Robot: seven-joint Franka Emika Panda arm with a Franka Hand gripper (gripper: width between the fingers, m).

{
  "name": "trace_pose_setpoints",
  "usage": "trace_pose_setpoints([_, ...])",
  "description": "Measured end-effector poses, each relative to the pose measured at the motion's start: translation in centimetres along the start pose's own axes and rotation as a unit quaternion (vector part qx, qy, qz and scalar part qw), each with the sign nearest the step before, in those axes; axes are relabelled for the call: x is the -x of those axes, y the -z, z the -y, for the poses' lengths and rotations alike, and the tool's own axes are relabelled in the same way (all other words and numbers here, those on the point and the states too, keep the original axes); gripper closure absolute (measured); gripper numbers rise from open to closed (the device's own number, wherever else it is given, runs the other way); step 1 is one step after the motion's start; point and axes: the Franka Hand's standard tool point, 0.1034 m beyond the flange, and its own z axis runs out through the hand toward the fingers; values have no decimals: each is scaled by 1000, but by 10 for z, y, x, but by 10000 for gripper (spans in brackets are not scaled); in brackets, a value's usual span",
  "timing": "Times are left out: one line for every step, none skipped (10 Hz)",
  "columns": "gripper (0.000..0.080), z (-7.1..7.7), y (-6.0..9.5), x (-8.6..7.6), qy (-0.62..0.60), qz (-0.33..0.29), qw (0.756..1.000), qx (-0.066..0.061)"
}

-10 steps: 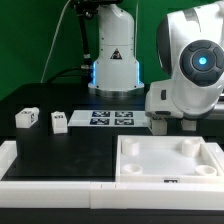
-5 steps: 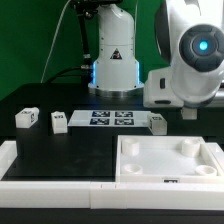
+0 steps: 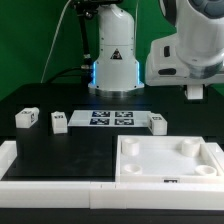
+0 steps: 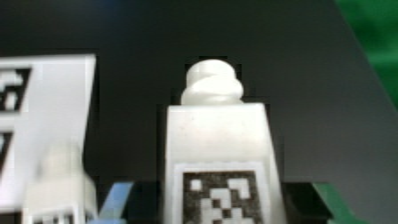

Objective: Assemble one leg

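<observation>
In the wrist view a white leg (image 4: 217,140) fills the middle, its black-and-white tag facing the camera and its rounded peg pointing away. My gripper (image 4: 231,205) is shut on its lower end, with a blue fingertip (image 4: 121,200) on one side and a green one on the other. In the exterior view my gripper (image 3: 195,93) hangs above the table at the right, and the held leg shows as a white block below it. Three more legs lie on the black table: two (image 3: 26,118) (image 3: 59,122) toward the exterior view's left, one (image 3: 157,122) by the marker board's end.
The marker board (image 3: 110,119) lies mid-table; its tags also show in the wrist view. A large flat white tray-like piece (image 3: 170,160) with round corner sockets sits at the front right. A white raised border (image 3: 50,185) runs along the front left. The robot's base (image 3: 112,60) stands behind.
The arm has lifted away from the table and shifted toward the exterior view's right, the leg staying between the fingers. The legs on the table have not moved.
</observation>
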Motion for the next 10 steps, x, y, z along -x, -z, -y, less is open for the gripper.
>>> trace_pose_setpoints([511,-1,1,2,2,-49,999,0])
trace_pose_setpoints([511,-4,3,-2,10,-89,996,1])
trace_pose_setpoints([511,-14,12,-13,27,-141,990,6])
trace_pose_setpoints([511,-21,26,-22,34,-202,979,11])
trace_pose_setpoints([511,-23,40,-28,49,-249,967,19])
trace_pose_setpoints([511,-23,55,-33,59,-289,955,23])
trace_pose_setpoints([511,-20,72,-42,70,-352,933,21])
trace_pose_setpoints([511,-18,70,-42,74,-411,909,13])
trace_pose_setpoints([511,-17,67,-40,81,-453,888,8])
trace_pose_setpoints([511,-14,70,-40,88,-502,860,0])
